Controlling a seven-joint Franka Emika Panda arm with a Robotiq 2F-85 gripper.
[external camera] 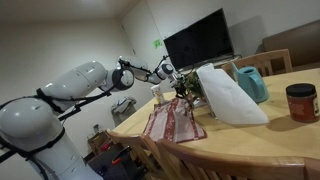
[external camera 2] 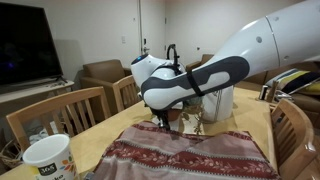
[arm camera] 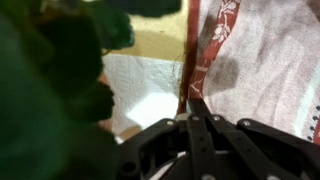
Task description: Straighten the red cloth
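The red cloth [external camera: 175,122] lies wrinkled on the wooden table [external camera: 270,135], dull red with pale stripes; it also spreads across the near table edge in an exterior view [external camera 2: 190,158]. My gripper [external camera: 182,93] hangs over the cloth's far edge, and it shows below the white arm in an exterior view [external camera 2: 161,122]. In the wrist view the gripper [arm camera: 190,104] is shut, its dark fingertips [arm camera: 197,118] pressed together on the red hem of the cloth [arm camera: 192,60]. The pale patterned side of the fabric fills the right of that view.
A large white roll of paper towels, a teal pitcher [external camera: 252,82] and a dark-lidded jar [external camera: 301,102] stand on the table. A tub [external camera 2: 48,158] sits near one corner. Green leaves [arm camera: 50,80] crowd the gripper's left. Wooden chairs [external camera 2: 62,112] ring the table.
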